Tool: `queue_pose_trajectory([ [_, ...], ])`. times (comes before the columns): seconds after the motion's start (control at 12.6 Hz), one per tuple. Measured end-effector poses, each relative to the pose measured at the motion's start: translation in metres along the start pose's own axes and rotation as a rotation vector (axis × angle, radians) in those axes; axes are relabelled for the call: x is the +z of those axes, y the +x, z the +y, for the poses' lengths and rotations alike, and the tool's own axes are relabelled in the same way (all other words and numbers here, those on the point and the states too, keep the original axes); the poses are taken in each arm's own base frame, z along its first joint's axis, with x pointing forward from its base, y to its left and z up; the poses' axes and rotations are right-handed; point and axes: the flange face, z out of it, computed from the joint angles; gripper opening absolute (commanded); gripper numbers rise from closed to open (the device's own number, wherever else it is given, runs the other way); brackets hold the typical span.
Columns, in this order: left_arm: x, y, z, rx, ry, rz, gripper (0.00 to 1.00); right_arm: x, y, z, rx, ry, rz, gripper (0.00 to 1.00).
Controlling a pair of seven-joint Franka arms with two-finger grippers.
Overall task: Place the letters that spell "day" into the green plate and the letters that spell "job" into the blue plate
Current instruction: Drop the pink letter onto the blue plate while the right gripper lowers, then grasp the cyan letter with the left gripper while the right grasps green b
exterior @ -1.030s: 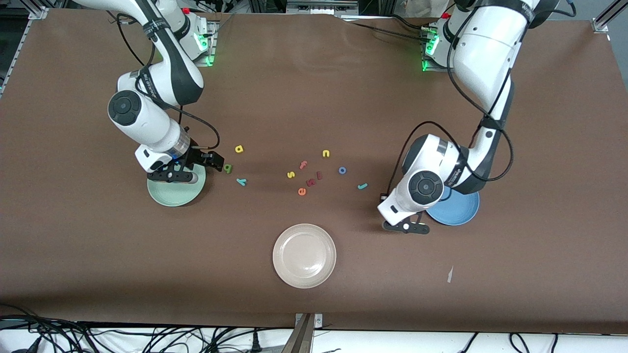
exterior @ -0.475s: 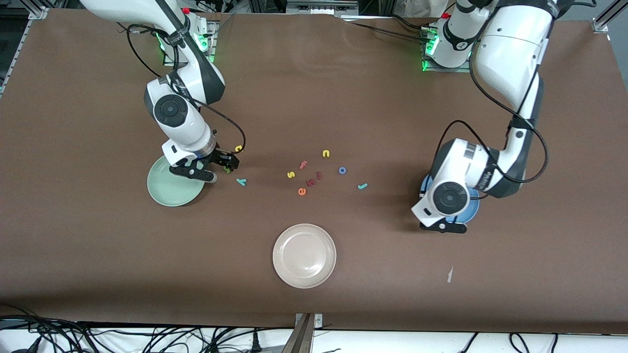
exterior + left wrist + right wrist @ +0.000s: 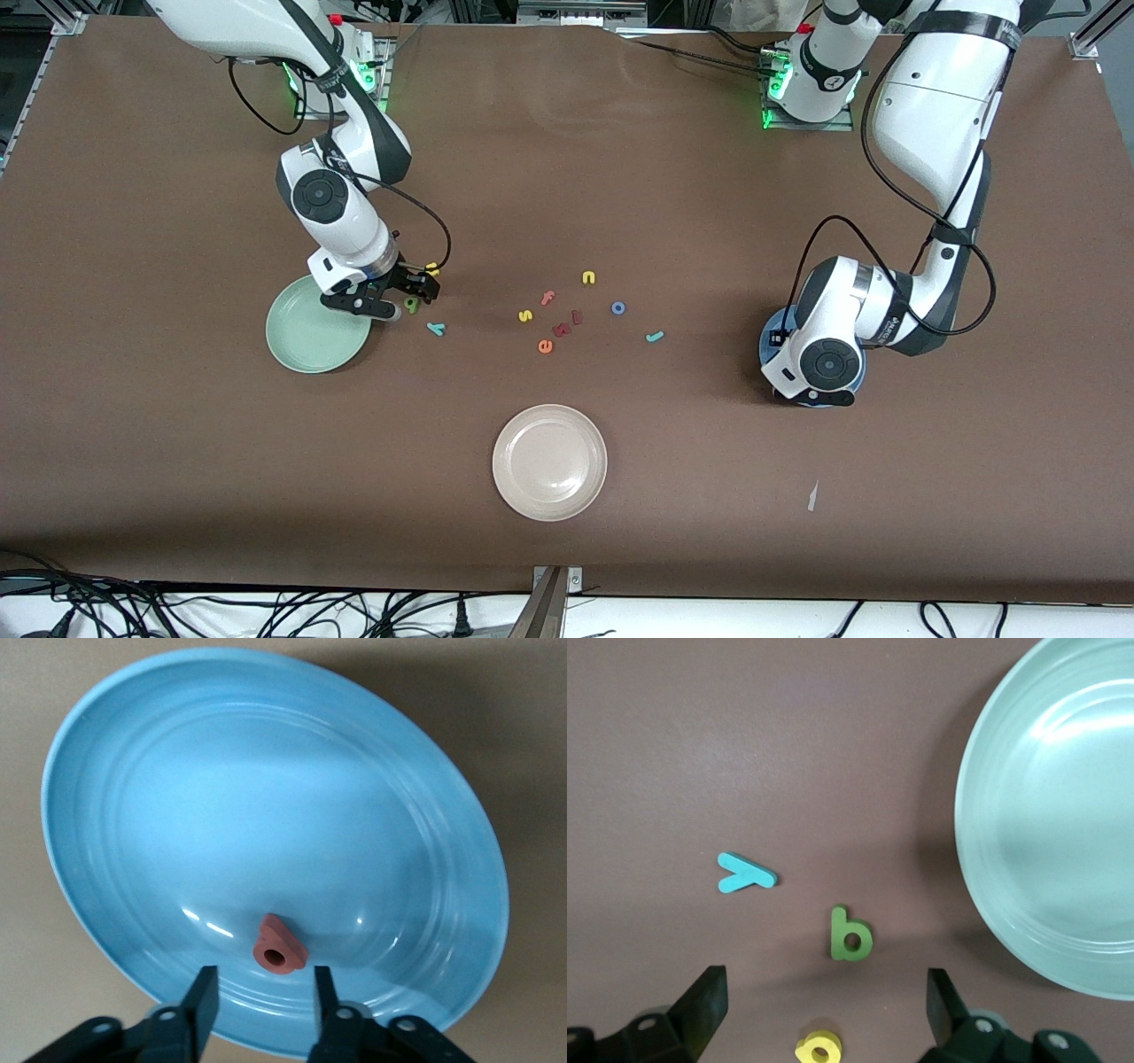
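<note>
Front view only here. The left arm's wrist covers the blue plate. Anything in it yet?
Observer: Yes, the pink b lies loose in the blue plate.
Operator: Left gripper open?
Observer: The left gripper is open over the plate, with both fingers clear of the b.
Operator: Right gripper?
Observer: The right gripper is open over the green d, which lies on the table beside the green plate.

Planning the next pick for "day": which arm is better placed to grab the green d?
Right. The right gripper hangs open over the green d, beside the green plate. The left gripper is over the blue plate, where the red b lies.
</note>
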Motion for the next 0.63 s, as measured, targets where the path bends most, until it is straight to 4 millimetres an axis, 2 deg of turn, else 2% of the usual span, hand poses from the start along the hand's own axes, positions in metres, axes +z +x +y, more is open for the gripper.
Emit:
queue_pose_trajectory([
  [0.16,-0.014,-0.004,0.005,0.008,-0.013,0.021,1.0,0.003,-0.001,0.0,-0.002,0.003,0.0,0.95],
  [0.24,-0.03,-0.009,0.016,0.022,-0.031,0.043,1.0,0.008,-0.003,0.001,-0.003,0.006,0.0,0.95],
  [0.48,-0.094,-0.031,0.064,0.067,-0.112,0.133,1.0,0.027,-0.006,0.0,-0.019,0.014,-0.002,0.94],
  [0.63,-0.121,-0.042,0.092,0.076,-0.203,0.15,1.0,0.033,-0.008,0.0,-0.026,0.013,-0.006,0.86],
])
